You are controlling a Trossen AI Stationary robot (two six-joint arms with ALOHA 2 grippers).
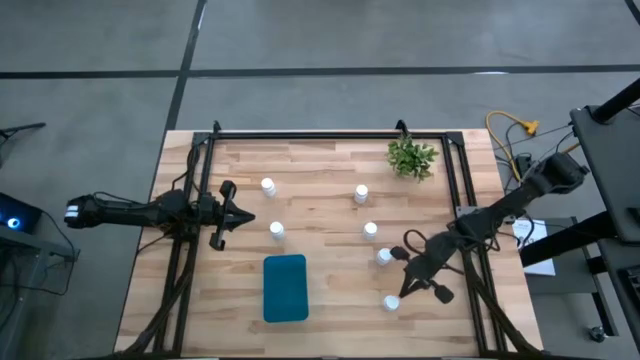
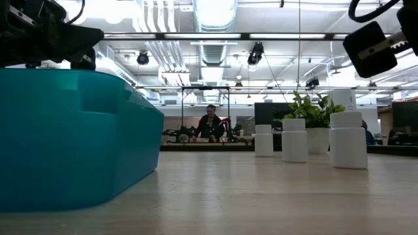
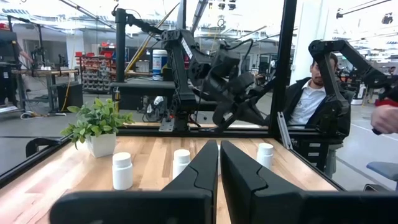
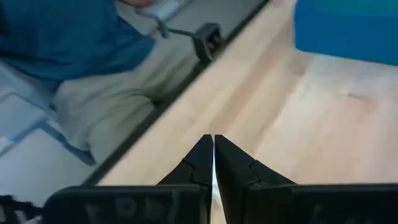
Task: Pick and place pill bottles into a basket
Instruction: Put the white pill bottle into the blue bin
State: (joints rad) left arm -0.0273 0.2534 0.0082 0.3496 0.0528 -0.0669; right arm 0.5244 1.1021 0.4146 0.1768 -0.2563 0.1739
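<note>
Six small white pill bottles stand upright on the wooden table: two at left centre (image 1: pixel 268 186) (image 1: pixel 277 230) and several at right centre (image 1: pixel 361 194) (image 1: pixel 371 231) (image 1: pixel 384 257) (image 1: pixel 392 302). The teal basket (image 1: pixel 285 288) sits near the front centre and fills the left of the low view (image 2: pixel 65 137). My left gripper (image 1: pixel 248 217) hovers shut at the table's left, beside the two left bottles. My right gripper (image 1: pixel 404 272) hovers shut between the two nearest right bottles; its wrist view (image 4: pixel 213 155) shows bare table and the basket's corner (image 4: pixel 348 28).
A small green plant in a white pot (image 1: pixel 412 157) stands at the far right corner. A black frame rail (image 1: pixel 330 134) runs along the table's far edge. A person sits beyond the table's right side (image 3: pixel 308 99).
</note>
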